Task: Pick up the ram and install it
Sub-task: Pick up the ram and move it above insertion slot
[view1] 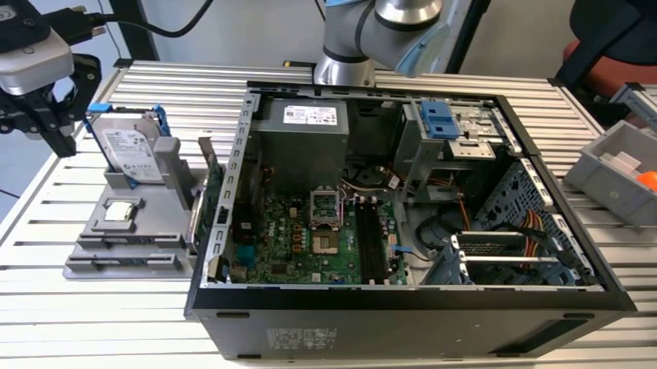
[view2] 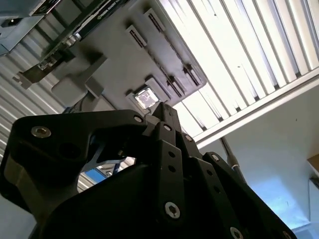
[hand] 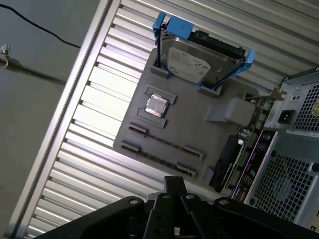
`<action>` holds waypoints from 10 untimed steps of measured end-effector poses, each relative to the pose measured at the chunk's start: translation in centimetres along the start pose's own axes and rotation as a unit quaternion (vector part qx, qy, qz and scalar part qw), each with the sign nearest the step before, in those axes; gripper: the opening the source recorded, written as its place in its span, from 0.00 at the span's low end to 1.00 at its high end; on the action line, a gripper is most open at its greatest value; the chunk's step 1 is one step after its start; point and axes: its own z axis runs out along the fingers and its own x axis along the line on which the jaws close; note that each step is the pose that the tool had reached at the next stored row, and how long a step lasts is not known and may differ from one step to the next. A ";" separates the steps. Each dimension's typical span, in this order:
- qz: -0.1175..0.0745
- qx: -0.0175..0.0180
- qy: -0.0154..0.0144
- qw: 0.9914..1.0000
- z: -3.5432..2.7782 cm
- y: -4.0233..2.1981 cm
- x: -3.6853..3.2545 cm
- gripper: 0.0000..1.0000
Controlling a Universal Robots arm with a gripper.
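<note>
One black angular gripper (view1: 60,142) hangs near the flat grey slotted tray (view1: 115,265).

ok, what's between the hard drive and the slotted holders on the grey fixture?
A square silver chip in its recess, touching neither the hard drive nor the slotted holders; see the first wrist view.

The table (view1: 175,84) is built of ribbed bare metal with a dull, silvery sheen. The holder (hand: 194,124) laid on it is moulded in smooth, matt grey plastic. The hard drive (hand: 199,62) is faced in bright, glossy metal and framed in blue plastic. The small chip (hand: 155,105) is capped with shiny metal. The computer case (view1: 411,323) is coated matt black outside, and unpainted grey sheet metal is exposed inside. The claw (view2: 162,107) is finished in matt black and studded with bright metal screw heads.
</note>
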 end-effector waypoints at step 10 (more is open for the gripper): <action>-0.043 0.001 0.002 0.999 0.00 0.07 -0.02 0.00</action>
